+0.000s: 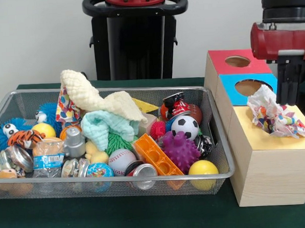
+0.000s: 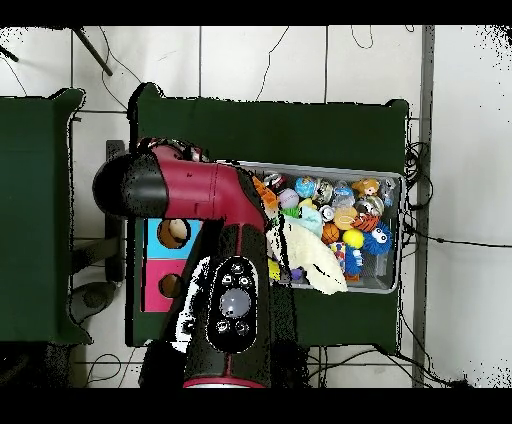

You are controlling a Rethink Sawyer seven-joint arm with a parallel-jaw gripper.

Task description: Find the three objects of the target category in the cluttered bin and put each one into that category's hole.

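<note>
Crumpled, multicoloured patterned cloth (image 1: 274,117) sits bunched on the yellow top of the wooden box (image 1: 271,176), directly below and slightly to the left of the end effector (image 1: 289,89) in the front view. Whether the cloth lies over a hole there cannot be made out. The end effector hangs as a dark column under the red arm (image 1: 281,41), and its tips appear to stop just above the cloth; whether they are spread or pressed together cannot be told. Behind the end effector, farther along the same box, a blue section with a round hole (image 1: 250,87) and a red section with another hole (image 1: 237,61) sit in a row.

To the left of the end effector, well apart from it, the wire mesh bin (image 1: 215,136) stands on the green worktop (image 1: 122,217). It is heaped with clutter: a cream knitted cloth (image 1: 90,94) draped on top, a mint green cloth (image 1: 104,126), a soccer ball (image 1: 185,126), a purple spiky ball (image 1: 181,151), a yellow ball (image 1: 203,168), a baseball (image 1: 121,160) and an orange plastic block (image 1: 155,155).

From overhead, the arm (image 2: 195,190) covers the yellow section of the box.
</note>
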